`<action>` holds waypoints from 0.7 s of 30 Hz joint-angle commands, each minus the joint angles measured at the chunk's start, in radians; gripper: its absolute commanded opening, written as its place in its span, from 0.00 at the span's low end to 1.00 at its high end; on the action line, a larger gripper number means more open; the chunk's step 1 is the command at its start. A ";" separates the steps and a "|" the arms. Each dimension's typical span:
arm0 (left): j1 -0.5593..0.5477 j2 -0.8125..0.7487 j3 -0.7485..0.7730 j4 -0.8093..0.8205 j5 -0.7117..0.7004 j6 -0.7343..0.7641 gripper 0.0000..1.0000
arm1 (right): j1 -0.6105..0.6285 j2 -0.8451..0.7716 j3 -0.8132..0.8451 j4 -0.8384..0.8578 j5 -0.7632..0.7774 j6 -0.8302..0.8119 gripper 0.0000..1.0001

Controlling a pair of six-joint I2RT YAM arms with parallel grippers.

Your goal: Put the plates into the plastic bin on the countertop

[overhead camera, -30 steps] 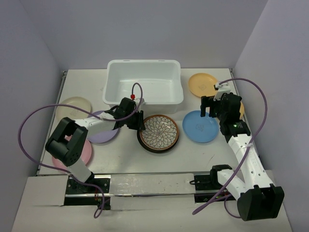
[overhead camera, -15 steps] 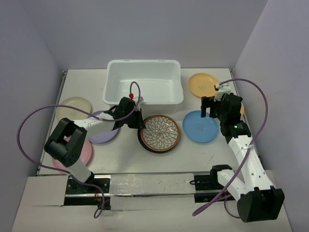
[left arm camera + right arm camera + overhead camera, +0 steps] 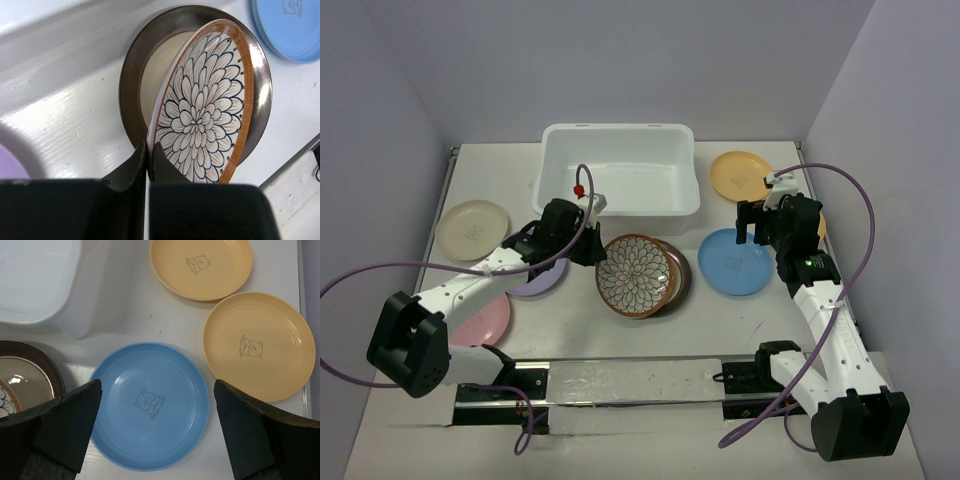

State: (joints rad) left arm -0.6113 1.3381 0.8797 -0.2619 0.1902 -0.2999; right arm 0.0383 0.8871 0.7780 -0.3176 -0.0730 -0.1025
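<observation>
Left pincer (image 3: 148, 150): clenched on petal-patterned plate (image 3: 200, 115) rim, tilting it off metal plate (image 3: 131, 85), presumably bound for plastic bin (image 3: 616, 128). Right pincer (image 3: 156, 410): released above blue plate (image 3: 150, 440).

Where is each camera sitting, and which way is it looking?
Top external: high above and behind the arms, looking down at the countertop and plastic bin; both arms show.
Left wrist: on the left arm, looking along the left gripper, shut on the petal-pattern plate, tilted over the metal plate.
Right wrist: on the right arm, looking down through the open right gripper at the blue plate.
Shared: all three views show the blue plate.
</observation>
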 commanded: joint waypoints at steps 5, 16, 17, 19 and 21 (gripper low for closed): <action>-0.005 -0.087 0.021 0.018 0.086 0.052 0.00 | -0.004 -0.011 0.035 0.006 -0.020 0.000 1.00; -0.005 -0.089 0.183 -0.063 0.267 0.008 0.00 | -0.004 -0.018 0.029 0.006 -0.018 -0.003 1.00; -0.005 -0.087 0.203 -0.073 0.277 0.000 0.00 | -0.003 -0.020 0.028 0.007 -0.016 -0.003 1.00; -0.005 -0.090 0.249 -0.089 0.285 -0.006 0.00 | -0.003 -0.020 0.026 0.007 -0.016 -0.001 1.00; -0.005 -0.088 0.306 -0.108 0.284 -0.015 0.00 | -0.004 -0.022 0.026 0.006 -0.016 0.003 1.00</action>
State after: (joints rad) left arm -0.6136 1.2930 1.0057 -0.4287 0.3578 -0.2533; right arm 0.0383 0.8867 0.7780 -0.3191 -0.0891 -0.1020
